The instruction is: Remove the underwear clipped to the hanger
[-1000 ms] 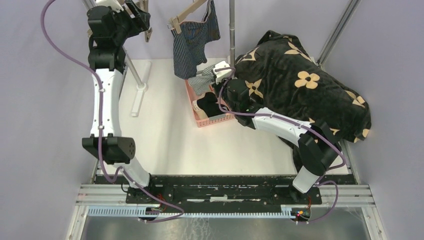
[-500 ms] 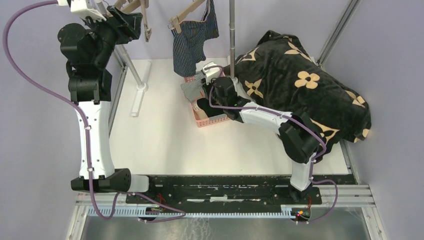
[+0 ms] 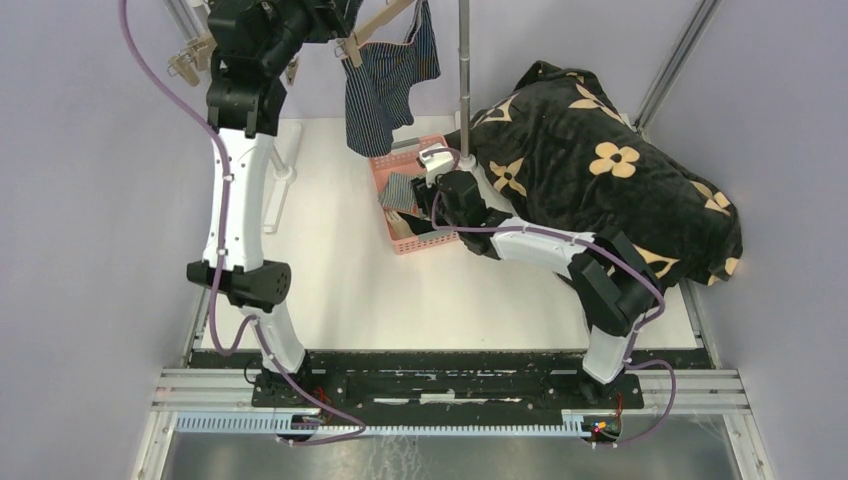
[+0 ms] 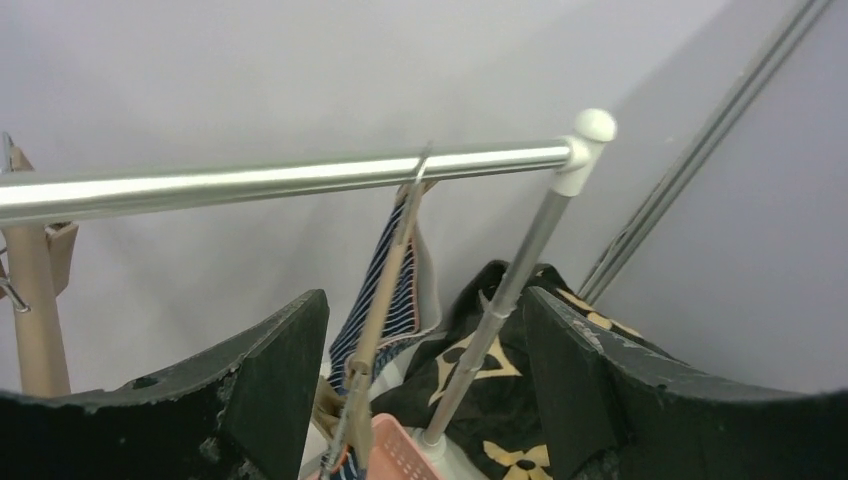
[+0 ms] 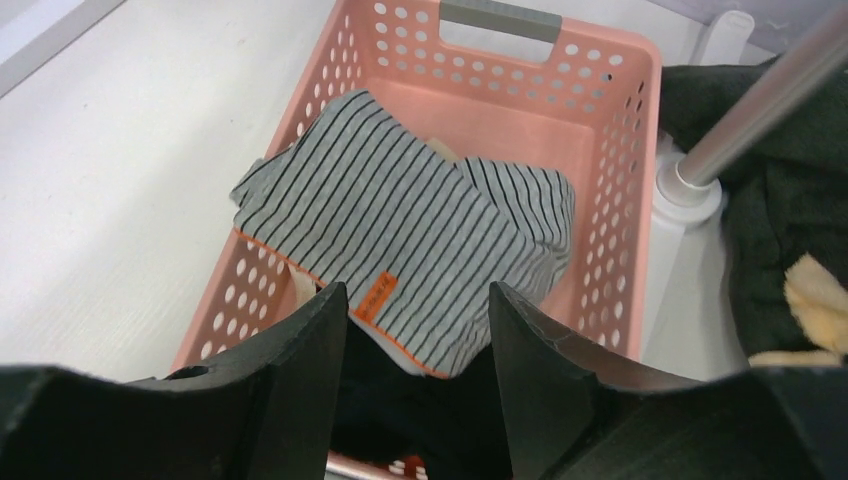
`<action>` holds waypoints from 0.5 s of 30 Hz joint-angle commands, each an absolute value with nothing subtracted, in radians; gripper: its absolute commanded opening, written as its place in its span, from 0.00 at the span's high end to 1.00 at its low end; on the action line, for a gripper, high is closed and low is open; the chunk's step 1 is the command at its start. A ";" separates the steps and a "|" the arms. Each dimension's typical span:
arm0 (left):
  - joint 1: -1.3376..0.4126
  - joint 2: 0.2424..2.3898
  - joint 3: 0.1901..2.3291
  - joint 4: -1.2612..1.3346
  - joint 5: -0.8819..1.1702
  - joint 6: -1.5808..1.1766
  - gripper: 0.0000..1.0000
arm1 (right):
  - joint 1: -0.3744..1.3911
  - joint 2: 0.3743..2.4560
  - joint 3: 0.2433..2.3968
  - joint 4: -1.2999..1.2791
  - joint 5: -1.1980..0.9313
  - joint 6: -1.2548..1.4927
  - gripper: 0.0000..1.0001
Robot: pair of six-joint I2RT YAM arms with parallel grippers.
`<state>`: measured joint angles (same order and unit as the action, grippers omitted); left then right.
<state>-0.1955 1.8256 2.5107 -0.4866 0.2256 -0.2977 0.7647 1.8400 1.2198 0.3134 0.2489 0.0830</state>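
Observation:
A navy underwear [image 3: 385, 85] with thin white stripes hangs clipped to a wooden hanger [image 3: 375, 25] on the rail [image 4: 300, 180]. My left gripper [image 3: 335, 15] is raised beside that hanger and stands open. In the left wrist view the hanger [image 4: 385, 290] and the navy underwear [image 4: 402, 310] show between its fingers, farther off and untouched. A grey-striped underwear [image 5: 400, 220] lies loose in the pink basket [image 5: 640, 150], on top of a black underwear [image 5: 420, 410]. My right gripper [image 5: 417, 295] hovers open just above them, holding nothing.
A big black blanket [image 3: 600, 170] with tan flowers is heaped at the right, against the basket [image 3: 385, 165]. The rack's upright pole [image 3: 463, 60] and white foot [image 5: 690, 190] stand at the right side of the basket. Empty wooden hangers [image 3: 190, 62] hang at the rail's left end.
My right gripper opened and let the grey-striped underwear fall into the basket. My left arm swung right along the rail to the hanger with the navy underwear.

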 commanded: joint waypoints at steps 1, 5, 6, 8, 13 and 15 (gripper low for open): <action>-0.199 1.895 2.559 -0.465 0.183 -0.278 0.23 | 0.764 1.702 1.135 0.408 0.216 0.126 0.38; -0.235 1.913 2.493 -0.399 0.088 -0.214 0.26 | 0.769 1.625 1.066 0.407 0.179 0.142 0.38; -0.236 1.912 2.472 -0.376 0.089 -0.213 0.26 | 0.773 1.611 1.050 0.410 0.176 0.140 0.38; -0.236 1.910 2.437 -0.338 0.099 -0.222 0.27 | 0.782 1.589 1.032 0.410 0.180 0.132 0.38; -0.254 1.922 2.421 -0.309 0.092 -0.208 0.31 | 0.810 1.561 1.022 0.385 0.213 0.103 0.40; -0.266 1.925 2.421 -0.307 0.073 -0.192 0.35 | 0.819 1.554 1.016 0.384 0.222 0.094 0.40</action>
<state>-0.2474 1.9255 2.4111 -0.4049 0.1093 -0.2512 0.7971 1.6001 1.0264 0.3504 0.2039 0.1139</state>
